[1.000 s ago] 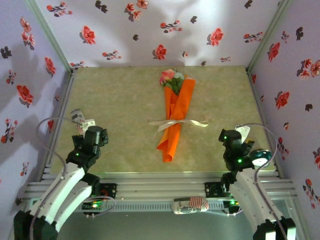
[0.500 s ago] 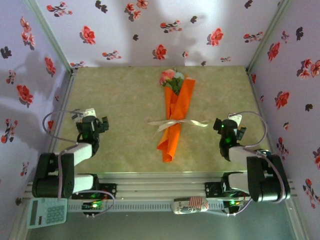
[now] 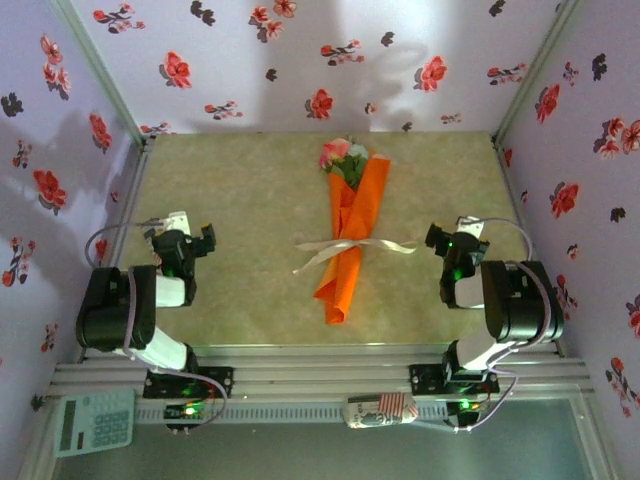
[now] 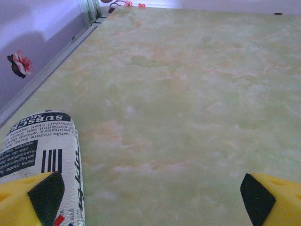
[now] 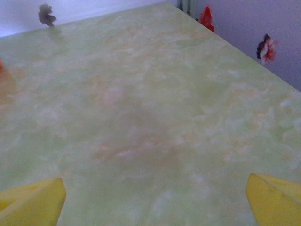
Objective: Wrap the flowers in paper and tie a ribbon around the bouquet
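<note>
Top external: bouquet (image 3: 352, 225) wrapped, centre frame; ribbon (image 3: 358, 246) looks tied across middle. Task looks done. Left gripper (image 3: 186, 231), right gripper (image 3: 452, 233) flank it, well apart, fingers wide, empty.

Both my arms reaching low and forward from their bases, jaws agape.
My left gripper (image 3: 183, 235) and right gripper (image 3: 452, 237) sit well apart, each pointing forward, away from the bases, yellow fingertips (image 4: 21, 200) spread wide.

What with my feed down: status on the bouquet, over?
Open and empty: left fingers, right fingers. Wrapped bouquet lies between them, ribbon tied around it. Nothing in the way.
</note>
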Available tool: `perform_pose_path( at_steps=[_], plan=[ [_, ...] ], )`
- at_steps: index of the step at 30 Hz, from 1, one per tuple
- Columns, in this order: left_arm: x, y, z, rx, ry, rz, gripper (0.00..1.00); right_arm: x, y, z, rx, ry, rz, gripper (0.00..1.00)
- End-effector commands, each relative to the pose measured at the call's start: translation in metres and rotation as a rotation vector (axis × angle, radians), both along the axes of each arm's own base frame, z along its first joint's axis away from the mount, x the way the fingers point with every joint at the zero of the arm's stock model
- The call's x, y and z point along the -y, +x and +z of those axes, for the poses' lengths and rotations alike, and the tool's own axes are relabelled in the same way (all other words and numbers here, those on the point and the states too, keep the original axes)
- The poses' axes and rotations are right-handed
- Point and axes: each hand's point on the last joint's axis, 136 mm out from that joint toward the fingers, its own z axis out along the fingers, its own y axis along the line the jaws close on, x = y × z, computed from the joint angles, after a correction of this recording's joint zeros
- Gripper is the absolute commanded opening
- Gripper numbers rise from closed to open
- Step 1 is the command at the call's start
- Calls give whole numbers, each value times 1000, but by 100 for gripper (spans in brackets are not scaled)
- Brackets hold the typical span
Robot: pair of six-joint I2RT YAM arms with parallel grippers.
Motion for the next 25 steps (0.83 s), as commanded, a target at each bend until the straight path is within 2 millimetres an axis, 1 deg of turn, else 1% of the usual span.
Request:
perform_pose_path(
  at_steps=[1, 16, 19, 25],
  plan=[
    [-1, 11, 15, 45, 3, -1, 100, -4, 16, 14, 14, -13, 31, 99],
    [2, 11, 16, 45, 9, -11, 100, -5, 17, 15, 7, -33, 26, 99],
    [2, 11, 16, 45, 9, -11, 100, -19, 24, 13, -19, -35, 114, 99],
    [2, 12, 16, 47, 10, -11, 100, -19, 22, 13, -15, -36, 110, 99]
  ],
)
